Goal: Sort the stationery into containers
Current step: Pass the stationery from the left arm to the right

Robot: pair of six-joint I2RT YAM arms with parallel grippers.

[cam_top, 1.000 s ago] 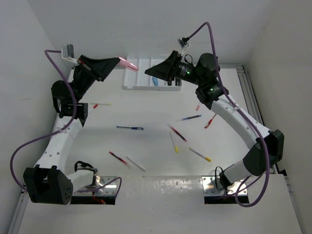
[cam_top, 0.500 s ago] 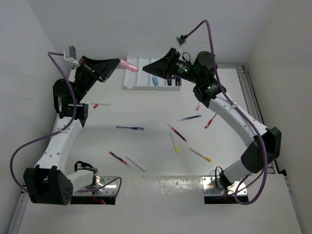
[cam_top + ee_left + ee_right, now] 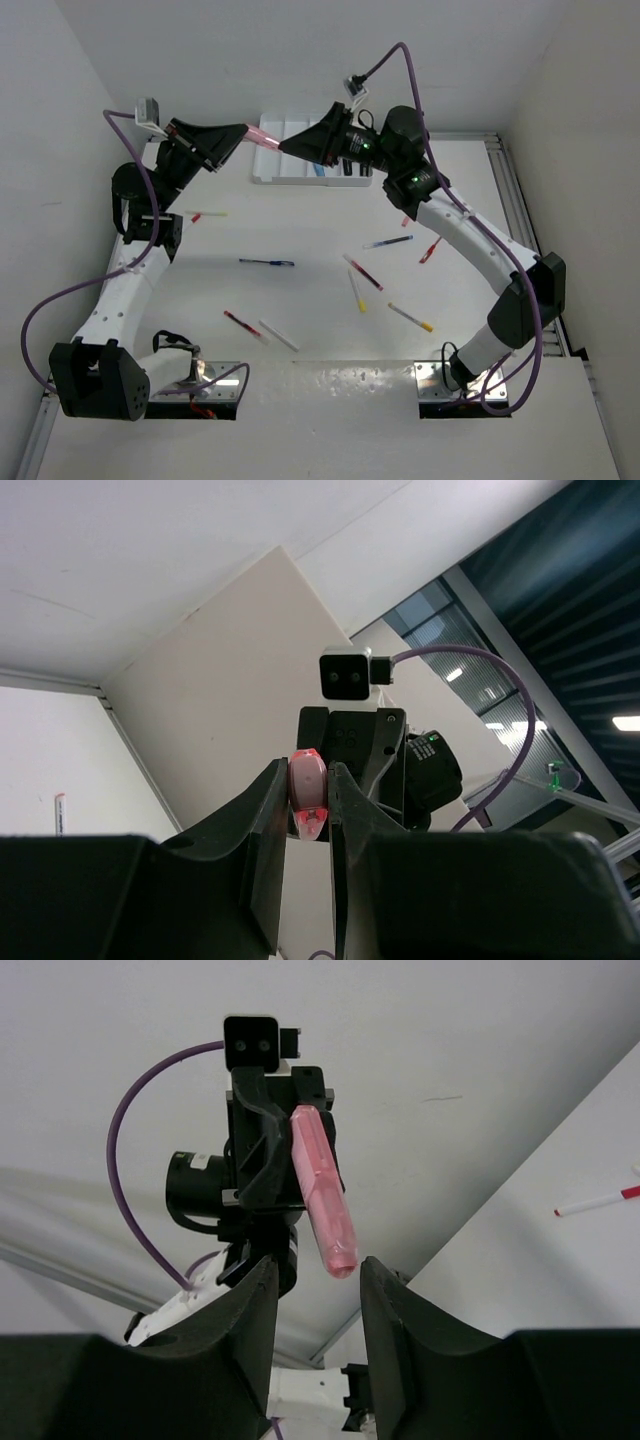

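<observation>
Far left: left end effector (image 3: 243, 133) clamped tight on the one pink highlighter (image 3: 265, 135), up in the air, lined up with the left end of the tray (image 3: 262, 172) in the top view. Just one tray, white, four long slots, at the far side of the desk (image 3: 300, 230).

Right next to it: right end effector (image 3: 287, 147), fingers apart, free tip of the highlighter right at the gap, not pinched as far as visible.

Inside the tray: one blue marker (image 3: 318, 170) and two dark items (image 3: 350, 170), rest blocked by the right arm (image 3: 470, 240).

Counted ten loose ones on the desk:
- red-tipped white pen (image 3: 207, 214)
- short red pen (image 3: 240, 322)
- blue pen (image 3: 267, 262)
- white pen (image 3: 280, 335)
- two yellow pens (image 3: 356, 292)
- long red pen (image 3: 363, 272)
- blue-and-white pen (image 3: 388, 242)
- yellow-tipped pen (image 3: 411, 318)
- far-right red pen (image 3: 431, 250)

Maybe an eleventh, half hidden under the right arm, can't tell.

Also two purple cables (image 3: 27, 335) and two metal base plates (image 3: 428, 378) at the near edge.
</observation>
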